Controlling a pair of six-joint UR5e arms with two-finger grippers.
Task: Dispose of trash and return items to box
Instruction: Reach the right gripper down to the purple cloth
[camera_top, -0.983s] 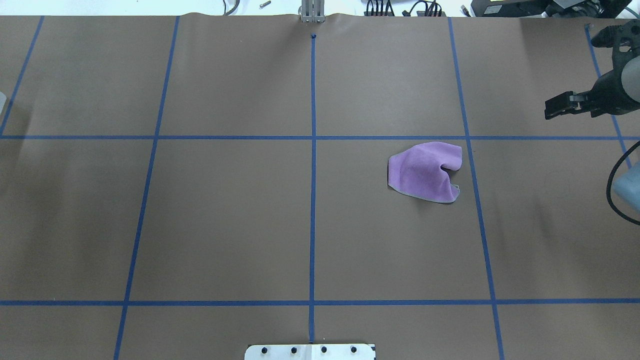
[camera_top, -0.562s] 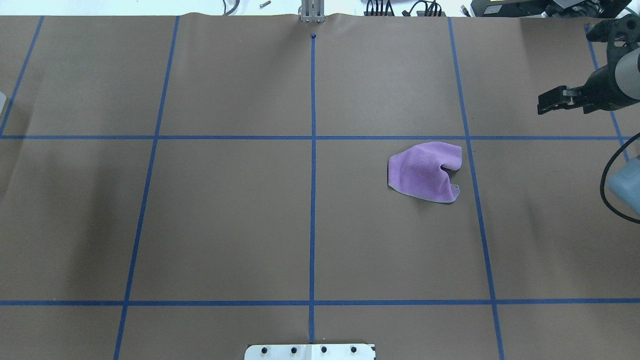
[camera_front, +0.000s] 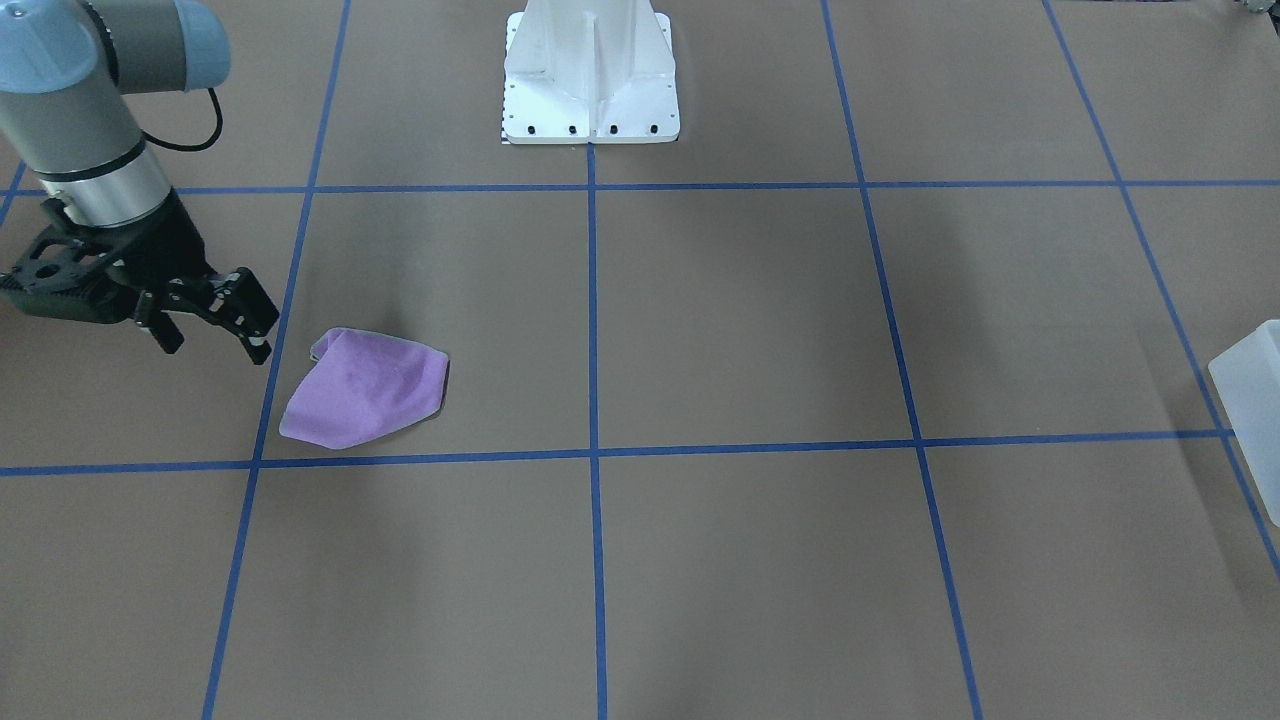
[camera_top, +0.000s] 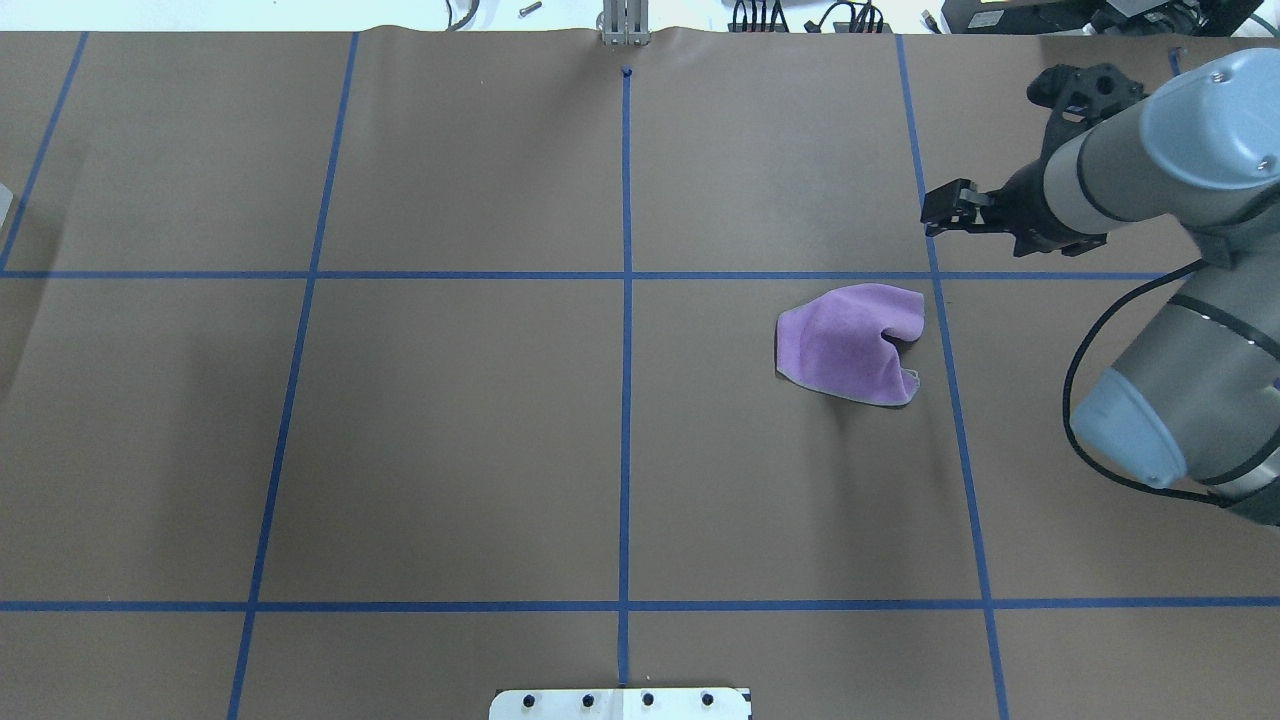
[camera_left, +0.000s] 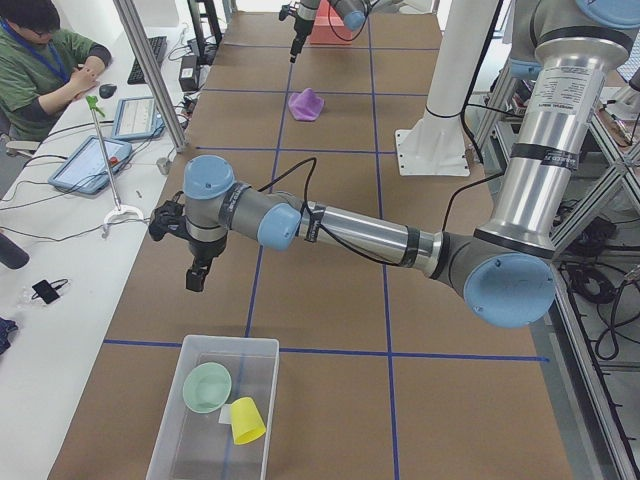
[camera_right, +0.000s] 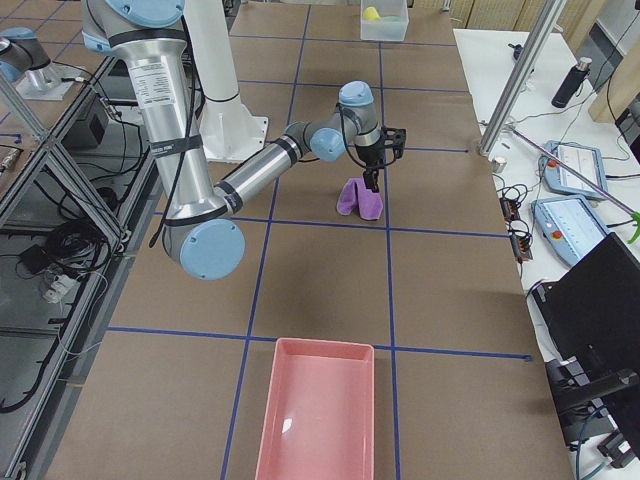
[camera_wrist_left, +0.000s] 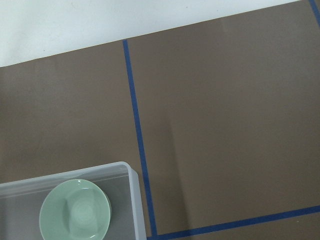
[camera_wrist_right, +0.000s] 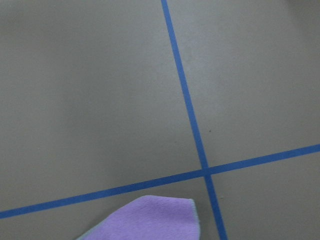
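The cloth (camera_front: 365, 400), purple and crumpled, lies flat on the table (camera_front: 760, 320) just to the inner side of my right gripper (camera_front: 213, 338). In the front-facing view its fingers are spread wide with nothing between them. The box (camera_front: 1250, 395) sits well apart from them, at the opposite edge. From overhead the cloth (camera_top: 850, 345) is below and slightly inward of the right gripper (camera_top: 940, 212). Its long axis runs roughly side to side across the table, and the pinched fold is at the end nearer the fingers. I judge the open fingers are held high and off to one side because the approach isn't lined up yet. In the left-end view my left gripper (camera_left: 197, 275) hangs just beyond the box (camera_left: 262, 345), which holds a green bowl (camera_left: 207, 387) and a yellow cup (camera_left: 245, 420). Its fingers are fully open. I'd guess it is still drawing back to keep clear. From the right end the right gripper (camera_right: 372, 180) points down just above the cloth (camera_right: 360, 197), with a pink tray (camera_right: 318, 410) well in front of it. The left wrist camera shows only the box corner (camera_wrist_left: 134, 195) and the bowl (camera_wrist_left: 75, 215), no fingers. The right wrist camera catches one cloth corner (camera_wrist_right: 150, 220) at its bottom edge, so I judge the fingers are not centred over it.
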